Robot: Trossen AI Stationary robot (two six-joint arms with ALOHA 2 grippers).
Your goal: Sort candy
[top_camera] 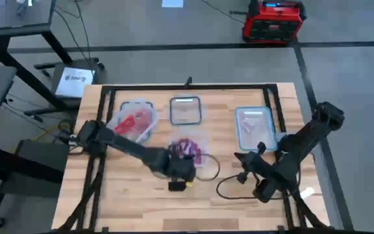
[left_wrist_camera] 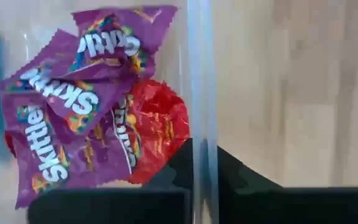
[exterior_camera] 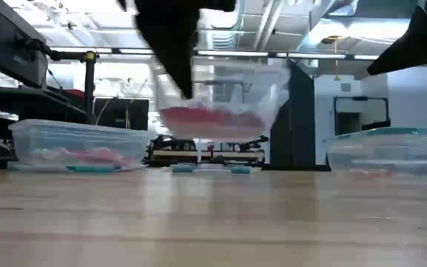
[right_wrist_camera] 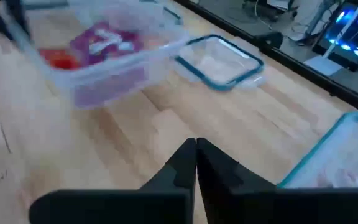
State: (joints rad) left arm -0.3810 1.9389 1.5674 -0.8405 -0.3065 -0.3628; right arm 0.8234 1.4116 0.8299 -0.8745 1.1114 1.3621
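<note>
The left gripper (top_camera: 186,164) has its fingers clamped on the wall of a clear tub (right_wrist_camera: 107,59), holding it off the table (top_camera: 141,201) near the middle. Inside sits the candy (left_wrist_camera: 86,106), purple packs over a red one. The right gripper (right_wrist_camera: 196,155) hangs pinched shut and empty at about 4 o'clock. Another tub (top_camera: 134,121) at 10 o'clock already has red candy in it; the tubs at 12 and 2 look nearly empty. Sorting seems only partly done.
</note>
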